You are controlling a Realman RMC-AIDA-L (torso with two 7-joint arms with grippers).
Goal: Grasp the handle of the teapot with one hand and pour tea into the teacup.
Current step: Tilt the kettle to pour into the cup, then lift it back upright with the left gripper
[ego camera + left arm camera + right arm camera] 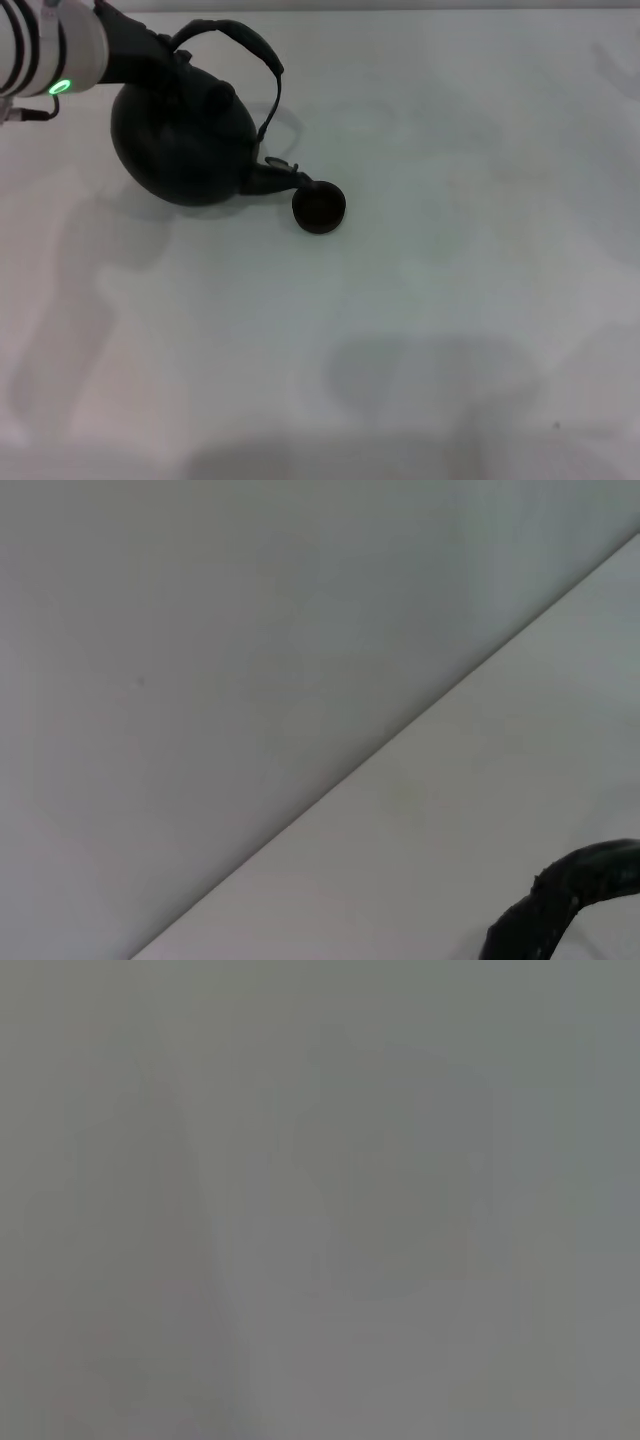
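The black teapot [180, 140] is tipped toward the right at the table's far left in the head view. Its short spout [282, 178] points down at the rim of the tiny black teacup [319, 208], which stands on the table right beside it. The arched handle [255, 50] leans over the pot's top. My left gripper [160, 50] comes in from the top left corner and is shut on the handle's near end. A piece of the rough dark handle [570, 895] shows in the left wrist view. No liquid is visible. The right gripper is out of view.
The white table [450, 300] stretches to the right and toward me from the cup, with only soft shadows on it. The table's far edge [380, 760] runs across the left wrist view against a grey wall. The right wrist view shows only blurred grey.
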